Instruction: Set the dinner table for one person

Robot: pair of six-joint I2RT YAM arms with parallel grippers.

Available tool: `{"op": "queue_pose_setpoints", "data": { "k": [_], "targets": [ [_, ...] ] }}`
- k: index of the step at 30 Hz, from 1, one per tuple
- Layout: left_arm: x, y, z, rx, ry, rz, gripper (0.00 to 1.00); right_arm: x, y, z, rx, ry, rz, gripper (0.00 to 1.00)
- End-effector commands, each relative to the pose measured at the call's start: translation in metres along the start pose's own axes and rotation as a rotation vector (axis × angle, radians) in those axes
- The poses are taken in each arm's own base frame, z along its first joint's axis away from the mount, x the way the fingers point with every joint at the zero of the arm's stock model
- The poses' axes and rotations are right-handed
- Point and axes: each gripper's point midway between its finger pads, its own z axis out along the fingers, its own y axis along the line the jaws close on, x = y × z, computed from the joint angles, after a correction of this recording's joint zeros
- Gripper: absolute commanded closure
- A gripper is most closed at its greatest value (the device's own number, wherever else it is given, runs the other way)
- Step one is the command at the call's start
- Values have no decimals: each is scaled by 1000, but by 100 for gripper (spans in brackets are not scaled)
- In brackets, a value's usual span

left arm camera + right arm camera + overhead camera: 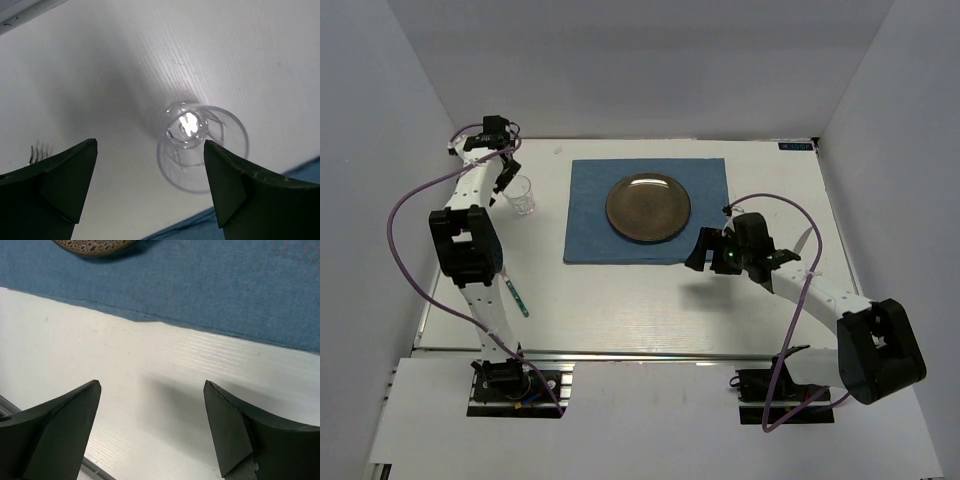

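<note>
Step judged: glass placement. Left gripper jaws spread, empty, over the clear glass at far left of the dinner table, which lies under both arms. Right gripper spread, empty, at the placemat near edge. Next move needs the left jaws to straddle the glass, then close.

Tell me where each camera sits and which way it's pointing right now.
Top: above and behind the bases, looking down on the table; left arm and right arm show.
Left wrist: on the left arm, looking down at the glass; open left gripper shows.
Right wrist: looking down at placemat edge and plate rim; open right gripper shows.
Shared: both wrist views catch the placemat.
</note>
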Motion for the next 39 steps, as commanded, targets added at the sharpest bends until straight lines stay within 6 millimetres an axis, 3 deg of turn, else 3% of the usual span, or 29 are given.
{"op": "queue_pose_setpoints", "data": {
  "k": [1, 5, 7, 8, 9, 10, 12, 13, 15, 16, 17, 18, 21, 22, 23, 24, 26, 27, 28, 31, 34, 39],
  "targets": [
    [6, 13, 19, -62, 58, 3, 4, -14, 15, -6, -55, -65, -37, 11],
    [23, 25, 37, -80, 96, 12, 13, -17, 16, -5, -46, -70, -51, 11],
    [20, 22, 43, -42, 84, -10, 27, -21, 19, -4, -48, -73, -51, 11],
    [29, 24, 46, -35, 107, 5, 36, -20, 20, -3, -50, -68, -51, 11],
    [27, 23, 50, -24, 109, -2, 59, -23, 23, -3, -53, -74, -57, 11],
    [32, 21, 53, -21, 126, 5, 74, -22, 24, -1, -51, -70, -60, 11],
    [30, 14, 48, 5, 150, 23, 97, -27, 29, 0, -53, -77, -80, 11],
    [27, 13, 45, 16, 151, 52, 100, -27, 28, 4, -29, -69, -89, 11],
    [23, -7, 25, 74, 141, 94, 100, -33, 31, 7, -2, -69, -117, 11],
    [27, -14, 17, 123, 156, 143, 100, -39, 42, 10, 8, -68, -142, 11],
    [35, -32, -4, 221, 187, 156, 100, -45, 45, 11, 20, -74, -153, 11],
    [47, -36, -11, 262, 214, 187, 100, -59, 59, 14, 23, -95, -179, 11],
    [83, -50, -50, 352, 246, 301, 100, -74, 66, 22, 84, -97, -209, 11],
    [91, -53, -61, 375, 245, 330, 100, -92, 82, 18, 69, -125, -217, 11],
    [106, -61, -85, 423, 241, 366, 100, -96, 87, 24, 81, -123, -226, 11],
    [123, -57, -89, 428, 257, 401, 100, -118, 103, 20, 68, -167, -223, 11],
    [137, -59, -108, 468, 245, 433, 100, -125, 109, 24, 92, -170, -227, 11],
    [155, -62, -123, 496, 244, 482, 100, -131, 113, 22, 97, -184, -221, 11],
    [162, -62, -128, 496, 233, 504, 100, -143, 123, 18, 87, -214, -217, 11],
    [192, -65, -154, 550, 251, 589, 100, -150, 132, 19, 105, -231, -222, 11],
    [218, -66, -176, 598, 267, 651, 100, -153, 127, 25, 157, -247, -208, 11],
    [245, -69, -206, 690, 292, 700, 100, -151, 129, 32, 147, -240, -195, 12]
  ]
}}
